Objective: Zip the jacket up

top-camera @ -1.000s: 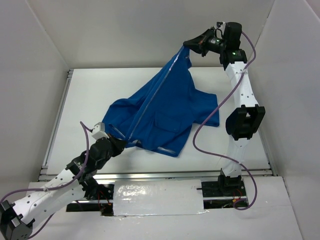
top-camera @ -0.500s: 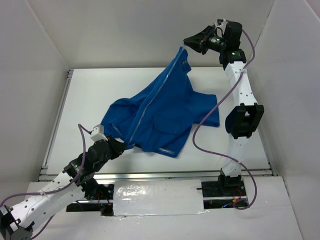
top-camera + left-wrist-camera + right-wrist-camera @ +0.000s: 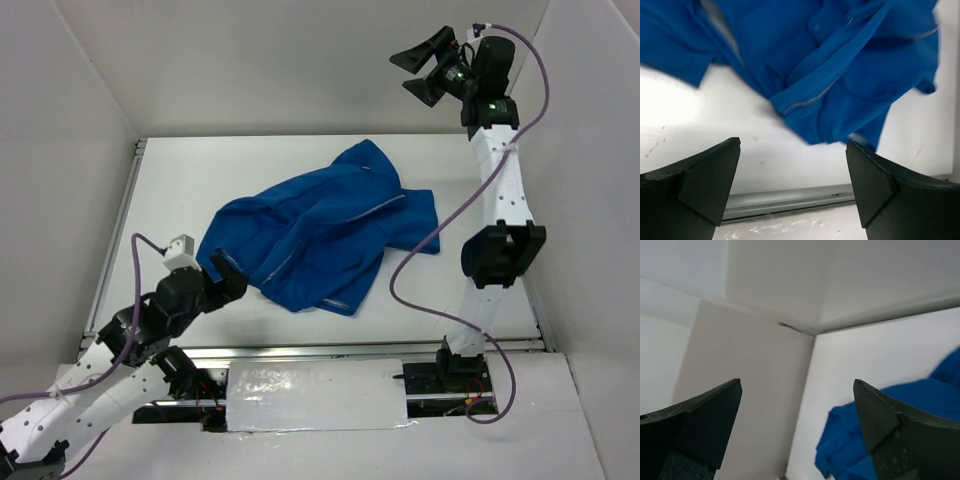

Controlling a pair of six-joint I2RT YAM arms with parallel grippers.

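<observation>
On the white table (image 3: pixel 160 200) the blue jacket (image 3: pixel 315 235) is laid crumpled, just ahead of the left gripper (image 3: pixel 228 275), whose jaws are spread wide and empty, and well below the right gripper (image 3: pixel 413 72), which is held high, jaws likewise spread on nothing.

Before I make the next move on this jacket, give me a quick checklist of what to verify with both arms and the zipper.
1. Left end effector open, holding nothing: ok.
2. Right end effector open, raised clear of the jacket: ok.
3. Jacket resting wholly on the table: ok.
4. Jacket spread flat: not ok, bunched and folded.
5. Zipper closed all the way up: cannot tell, folds hide part of it.
</observation>
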